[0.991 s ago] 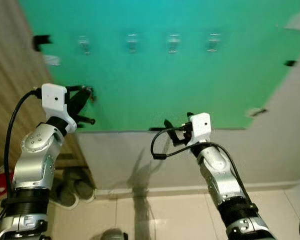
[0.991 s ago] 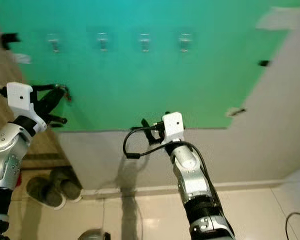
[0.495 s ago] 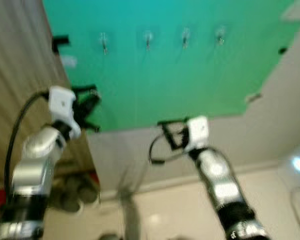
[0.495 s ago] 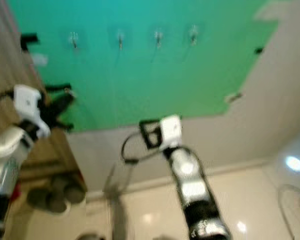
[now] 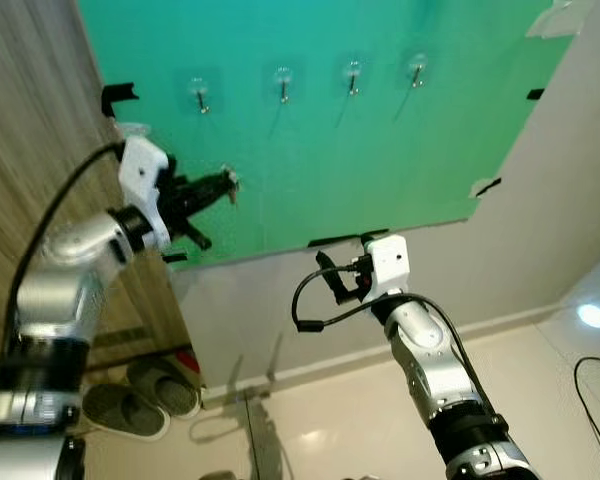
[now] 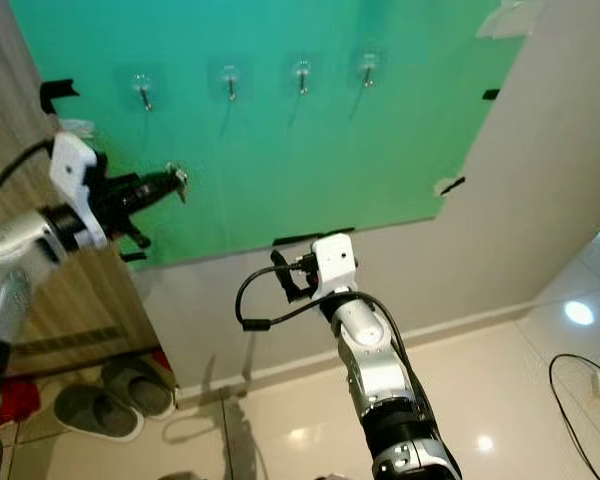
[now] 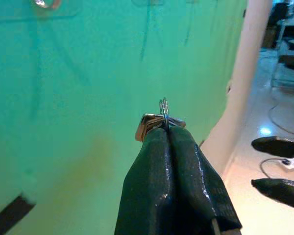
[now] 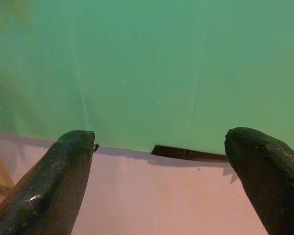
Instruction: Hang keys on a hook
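**Keys pinched, hooks waiting above**

My left hand [image 5: 223, 186] is clenched on the keys [image 7: 159, 120], fingers pressed flat together with the ring and a bit of key blade poking out past the tips. I'm holding them up against the green panel [image 5: 310, 140], close to it but not touching as far as I can tell.

The row of four hooks [image 5: 283, 83] sits higher on the panel than my left hand. The leftmost hook [image 5: 199, 94] is the nearest, up and slightly back toward my own arm from the fingertips; the others run off to the right, farther away. My fingers point along the wall toward the right, and the ring stands on edge out of the tips, so I judge the move is a lift with a small turn to bring the ring's opening over a hook's prong.

My right hand [image 6: 288, 275] hangs lower, beneath the panel's bottom edge, fingers spread wide and empty. The left is clearly the nearer arm.
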Motion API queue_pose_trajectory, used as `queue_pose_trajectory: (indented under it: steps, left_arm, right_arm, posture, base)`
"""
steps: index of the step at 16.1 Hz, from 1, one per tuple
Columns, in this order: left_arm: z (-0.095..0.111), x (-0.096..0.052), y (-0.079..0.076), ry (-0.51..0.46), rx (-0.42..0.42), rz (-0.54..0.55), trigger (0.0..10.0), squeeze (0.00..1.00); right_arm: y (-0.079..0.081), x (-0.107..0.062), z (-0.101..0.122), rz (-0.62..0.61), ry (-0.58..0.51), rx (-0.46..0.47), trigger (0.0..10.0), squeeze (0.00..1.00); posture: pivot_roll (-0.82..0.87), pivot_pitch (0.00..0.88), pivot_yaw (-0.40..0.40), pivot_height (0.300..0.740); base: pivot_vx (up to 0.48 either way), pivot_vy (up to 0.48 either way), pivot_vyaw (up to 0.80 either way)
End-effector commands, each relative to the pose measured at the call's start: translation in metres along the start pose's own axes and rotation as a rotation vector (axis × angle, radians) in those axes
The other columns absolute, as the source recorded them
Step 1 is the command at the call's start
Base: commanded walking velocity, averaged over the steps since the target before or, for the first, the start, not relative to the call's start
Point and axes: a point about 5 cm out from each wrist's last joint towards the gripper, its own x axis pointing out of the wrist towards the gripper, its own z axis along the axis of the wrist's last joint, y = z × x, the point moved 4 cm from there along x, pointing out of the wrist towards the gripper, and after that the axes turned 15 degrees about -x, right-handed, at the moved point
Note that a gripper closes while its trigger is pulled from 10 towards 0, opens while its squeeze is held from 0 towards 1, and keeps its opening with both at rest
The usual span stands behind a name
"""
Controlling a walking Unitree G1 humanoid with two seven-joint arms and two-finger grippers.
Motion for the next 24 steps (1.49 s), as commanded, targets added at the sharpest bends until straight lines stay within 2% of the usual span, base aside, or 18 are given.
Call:
queue_pose_trajectory:
  steps: [1,3,5,7,11,14,17,20,24]
  left_arm:
    - [0.006,-0.001,0.006,-0.002,0.013,0.011,10.0,0.00]
    - [0.016,0.002,0.010,-0.013,0.021,-0.001,10.0,0.00]
    - [0.020,0.003,0.004,-0.011,0.004,-0.057,10.0,0.00]
    - [0.024,0.004,0.006,-0.017,0.015,-0.056,10.0,0.00]
    - [0.053,-0.003,-0.001,-0.114,0.038,-0.075,10.0,0.00]
    - [0.048,-0.011,-0.004,-0.115,0.037,-0.070,10.0,0.00]
    - [0.049,-0.019,-0.009,-0.143,0.008,-0.068,10.0,0.00]
    - [0.056,-0.023,-0.006,-0.198,-0.037,-0.037,10.0,0.00]
    - [0.055,-0.028,0.002,-0.218,-0.077,0.004,10.0,0.00]
  right_arm:
    - [-0.005,0.000,0.004,-0.017,-0.016,-0.008,10.0,0.00]
    - [-0.006,-0.001,0.003,-0.023,-0.014,-0.007,10.0,0.00]
    - [-0.006,-0.002,0.003,-0.027,-0.012,-0.004,10.0,0.00]
    - [-0.005,-0.003,0.002,-0.029,-0.011,-0.003,10.0,0.00]
    - [-0.007,-0.006,-0.001,-0.039,-0.003,-0.003,10.0,0.00]
    - [-0.006,-0.008,0.007,-0.026,-0.046,-0.007,10.0,0.00]
    - [-0.007,-0.009,0.005,-0.019,-0.044,-0.007,10.0,0.00]
    - [-0.005,-0.007,0.006,-0.005,-0.040,-0.007,10.0,0.00]
    - [-0.003,-0.008,0.005,0.004,-0.039,-0.006,10.0,0.00]
  posture:
    - [0.04,0.000,-0.023,0.740]
    - [0.03,0.000,-0.016,0.740]
    - [0.02,0.000,-0.010,0.740]
    - [0.02,0.000,-0.006,0.740]
    - [0.01,0.000,-0.004,0.740]
    - [0.02,0.000,-0.005,0.740]
    - [0.02,0.000,-0.015,0.740]
    - [0.03,0.000,-0.021,0.740]
    - [0.03,0.000,-0.025,0.740]
  base:
    - [0.000,0.000,0.00]
    - [0.000,0.000,0.00]
    - [0.000,0.000,0.00]
    - [0.000,0.000,0.00]
    - [0.000,0.000,0.00]
    - [0.000,0.000,0.00]
    - [0.000,0.000,0.00]
    - [0.000,0.000,0.00]
    - [0.000,0.000,0.00]
